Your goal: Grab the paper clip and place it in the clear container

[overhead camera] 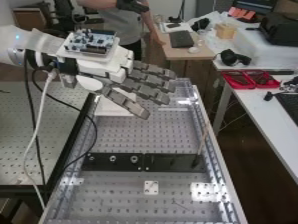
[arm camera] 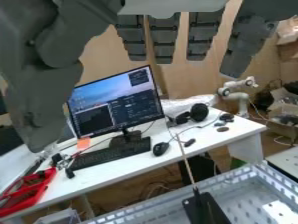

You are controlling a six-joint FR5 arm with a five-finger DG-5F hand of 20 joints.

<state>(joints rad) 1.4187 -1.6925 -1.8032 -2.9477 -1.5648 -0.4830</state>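
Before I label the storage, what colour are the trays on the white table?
Red; the trays show best in the high view.

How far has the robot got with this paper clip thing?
No step looks clearly done. The robot hand is above the perforated bench, its fingers extended, with nothing visible in its grasp. Grabbing the clip and placing it in the clear container both seem left, though the clip is too small for me to make out, so I can't be sure.
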